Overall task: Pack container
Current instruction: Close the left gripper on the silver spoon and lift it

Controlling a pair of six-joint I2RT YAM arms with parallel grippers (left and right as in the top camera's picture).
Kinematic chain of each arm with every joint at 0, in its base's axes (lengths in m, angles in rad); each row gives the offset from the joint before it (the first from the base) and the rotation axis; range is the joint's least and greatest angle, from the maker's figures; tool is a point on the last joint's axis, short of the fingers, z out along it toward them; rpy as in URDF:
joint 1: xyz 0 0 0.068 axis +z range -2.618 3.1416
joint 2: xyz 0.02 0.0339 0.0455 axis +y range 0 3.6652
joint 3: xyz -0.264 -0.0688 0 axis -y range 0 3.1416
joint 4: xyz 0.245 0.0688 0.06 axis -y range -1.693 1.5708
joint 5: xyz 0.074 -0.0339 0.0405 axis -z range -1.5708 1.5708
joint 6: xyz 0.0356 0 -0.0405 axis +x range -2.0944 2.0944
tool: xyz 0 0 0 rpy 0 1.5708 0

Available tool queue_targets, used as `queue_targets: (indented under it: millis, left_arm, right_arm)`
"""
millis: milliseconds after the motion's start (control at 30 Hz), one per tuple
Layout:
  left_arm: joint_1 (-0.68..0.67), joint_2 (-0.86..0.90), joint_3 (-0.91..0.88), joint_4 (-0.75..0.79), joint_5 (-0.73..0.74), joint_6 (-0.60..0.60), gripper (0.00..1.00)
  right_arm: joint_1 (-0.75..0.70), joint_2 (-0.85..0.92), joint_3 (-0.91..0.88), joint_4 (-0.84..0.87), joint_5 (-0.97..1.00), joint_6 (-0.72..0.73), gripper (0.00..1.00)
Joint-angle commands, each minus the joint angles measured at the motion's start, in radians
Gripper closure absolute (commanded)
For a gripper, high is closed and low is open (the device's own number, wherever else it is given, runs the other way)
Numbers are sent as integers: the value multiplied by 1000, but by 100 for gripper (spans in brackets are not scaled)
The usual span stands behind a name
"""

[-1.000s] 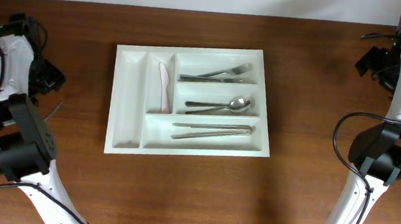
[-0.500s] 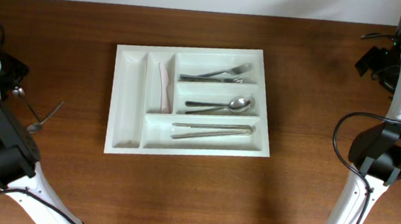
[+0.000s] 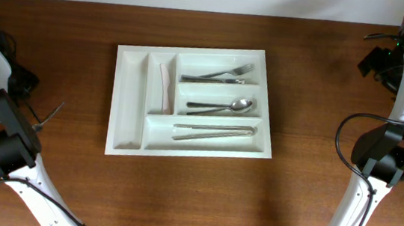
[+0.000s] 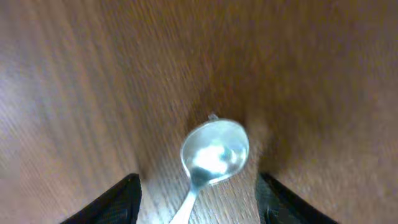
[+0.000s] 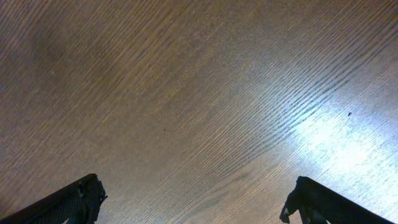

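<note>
The container (image 3: pixel 132 98), a white cutlery tray, sits mid-table. It holds forks (image 3: pixel 217 75), spoons (image 3: pixel 221 105), knives (image 3: pixel 215 132) and a pale pink utensil (image 3: pixel 163 86). A loose spoon (image 3: pixel 53 111) lies on the wood left of the tray, its bowl hidden under the left arm (image 3: pixel 0 137). In the left wrist view the spoon (image 4: pixel 214 149) points bowl-away, and its handle runs between the spread fingers of my left gripper (image 4: pixel 199 190), which stands open and clear of it. My right gripper (image 5: pixel 196 193) is open over bare wood at the far right (image 3: pixel 376 64).
The wooden table's far edge (image 3: pixel 198 11) meets a pale wall. The right arm's base and cable (image 3: pixel 389 159) stand at the right side. The left arm's links cover the table's left edge.
The left arm has shifted slightly further left at the table's left edge and come down over the loose spoon. The right arm has not moved.
</note>
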Motion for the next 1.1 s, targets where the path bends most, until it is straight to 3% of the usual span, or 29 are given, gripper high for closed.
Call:
queue_targets:
  millis: [0,233,500,867,1067]
  left_arm:
    - [4,14,-3,23,-10,28,39]
    - [4,42,-3,87,-9,60,40]
    - [4,89,-3,60,24,60,58]
    - [4,89,-3,30,43,60,98]
    - [4,89,5,31,187,59,98]
  right_arm:
    - [-2,-37,20,1,2,-3,1]
    - [-2,-37,20,1,2,-3,1]
    - [-2,-37,20,1,2,-3,1]
    - [-2,-37,20,1,2,-3,1]
    - [-2,-37,20,1,2,-3,1]
